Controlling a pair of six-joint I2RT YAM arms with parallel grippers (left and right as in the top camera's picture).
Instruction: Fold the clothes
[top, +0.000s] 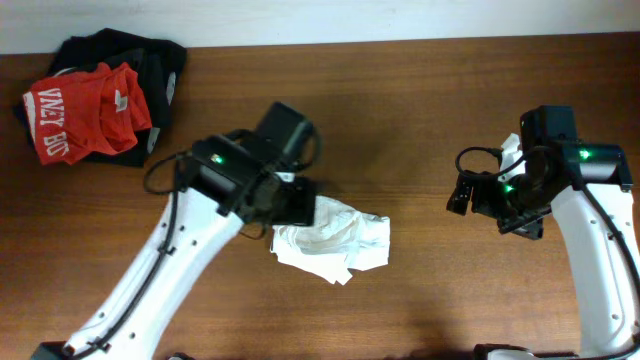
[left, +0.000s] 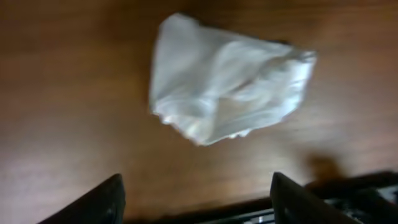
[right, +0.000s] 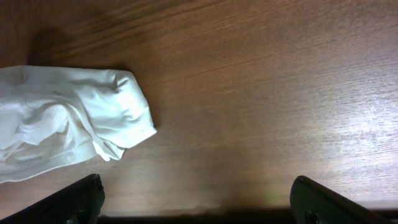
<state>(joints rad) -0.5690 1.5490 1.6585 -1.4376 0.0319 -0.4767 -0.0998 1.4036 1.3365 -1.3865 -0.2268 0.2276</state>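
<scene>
The clothes, a white T-shirt (top: 335, 242), lie crumpled in a small bundle on the brown table near the middle. The left wrist view shows the bundle (left: 224, 81) on the wood, ahead of the fingers. My left gripper (top: 303, 203) hovers at the bundle's upper left edge. It is open, with bare wood between its fingers (left: 196, 200). My right gripper (top: 462, 193) stands far to the right, apart from the bundle. It is open wide and empty (right: 199, 202). Wrinkled white fabric (right: 68, 121) lies at the left of the right wrist view, clear of the fingers.
A red shirt with white lettering (top: 85, 112) lies on a black garment (top: 150, 60) at the table's far left corner. A small white patch (top: 512, 150) shows behind the right arm. The wall edge runs along the back.
</scene>
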